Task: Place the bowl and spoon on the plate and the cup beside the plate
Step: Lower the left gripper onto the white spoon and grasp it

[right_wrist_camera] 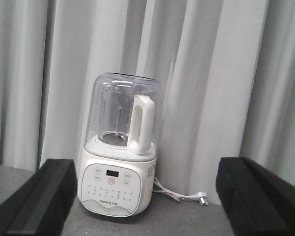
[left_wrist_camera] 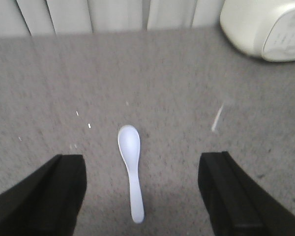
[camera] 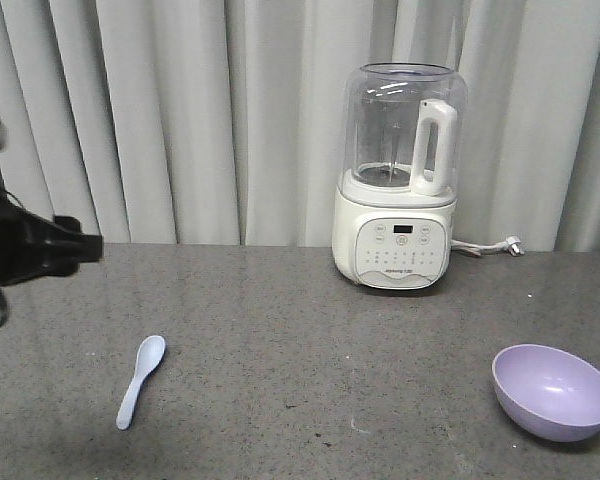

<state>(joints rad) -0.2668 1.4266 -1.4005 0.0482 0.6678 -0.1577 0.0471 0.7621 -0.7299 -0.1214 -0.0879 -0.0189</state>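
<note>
Grey tabletop [camera: 280,330]: spoon [camera: 140,380] front-left of blender [camera: 400,190], bowl [camera: 553,392] front-right, neither placed; plate, cup unseen. Left gripper [left_wrist_camera: 142,189], right gripper [right_wrist_camera: 147,196] both wide, empty.

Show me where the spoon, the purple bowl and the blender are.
spoon [left_wrist_camera: 133,179]: left wrist view, on its handle.
bowl [camera: 554,390]: front view, on its inner surface.
blender [camera: 395,180]: front view, on the lower jar.
</note>
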